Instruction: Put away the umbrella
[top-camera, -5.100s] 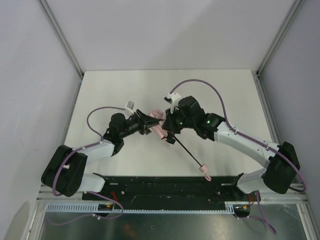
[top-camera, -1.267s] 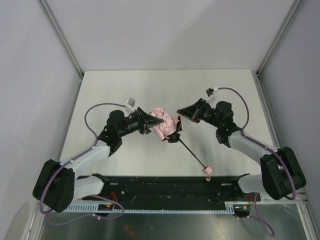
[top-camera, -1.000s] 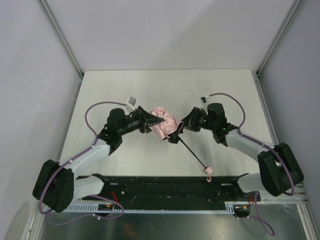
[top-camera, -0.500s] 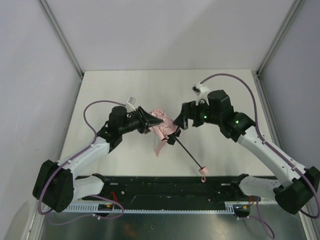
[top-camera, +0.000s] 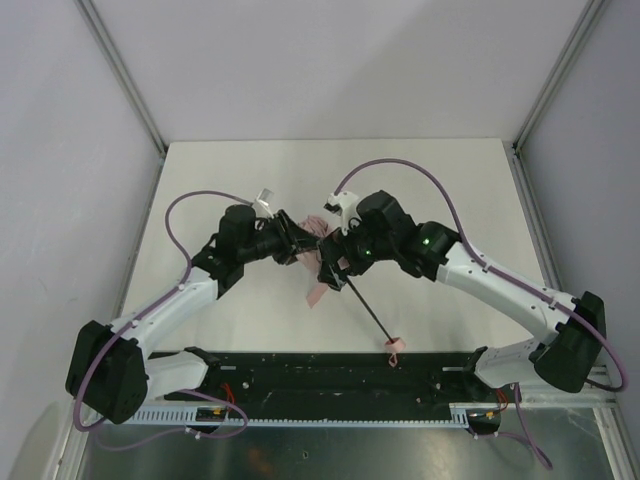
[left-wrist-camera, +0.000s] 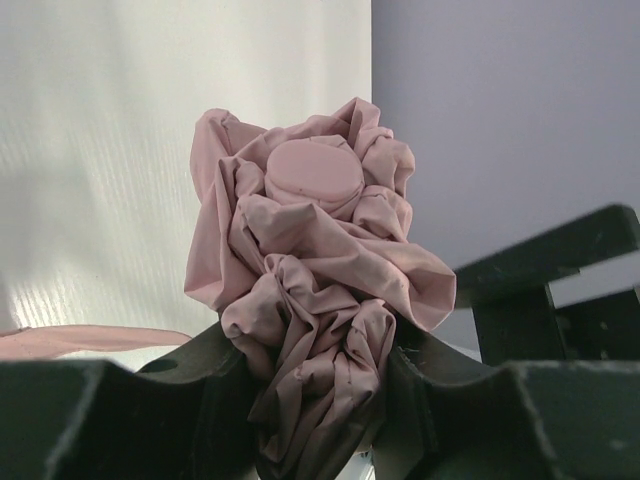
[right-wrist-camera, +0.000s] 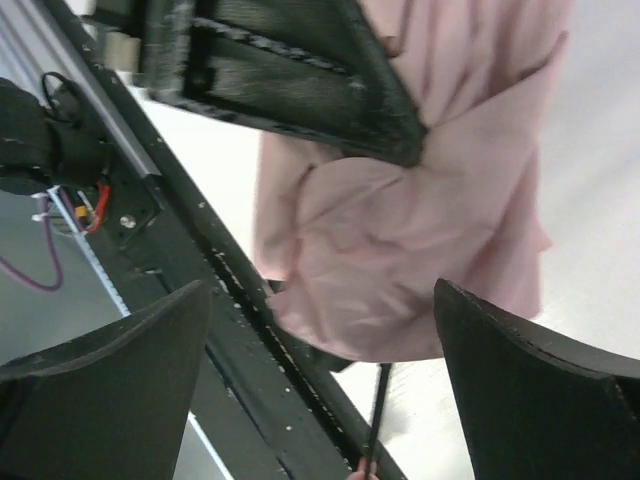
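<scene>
The umbrella (left-wrist-camera: 310, 270) is a crumpled pale pink bundle with a round cap (left-wrist-camera: 312, 172) facing the left wrist camera. My left gripper (left-wrist-camera: 315, 400) is shut on its fabric, with folds squeezed between both jaws. From above, the left gripper (top-camera: 300, 243) holds the bundle mid-table. A pink flap (top-camera: 316, 292) hangs below it. The thin black shaft (top-camera: 368, 312) slants to the small pink handle (top-camera: 394, 345) near the front. My right gripper (top-camera: 332, 268) hovers over the bundle, open. In the right wrist view the fabric (right-wrist-camera: 400, 260) and shaft (right-wrist-camera: 378, 410) lie beyond its spread jaws, untouched.
A black base plate (top-camera: 330, 370) runs along the table's near edge, right under the handle, and shows in the right wrist view (right-wrist-camera: 200, 250). The white table (top-camera: 250, 180) is boxed in by grey walls and metal posts (top-camera: 120, 75). Purple cables loop from both arms.
My right gripper has opened and is still close to the bundle. The handle has shifted a little left. A pink flap now hangs loose. The left grip is unchanged.
</scene>
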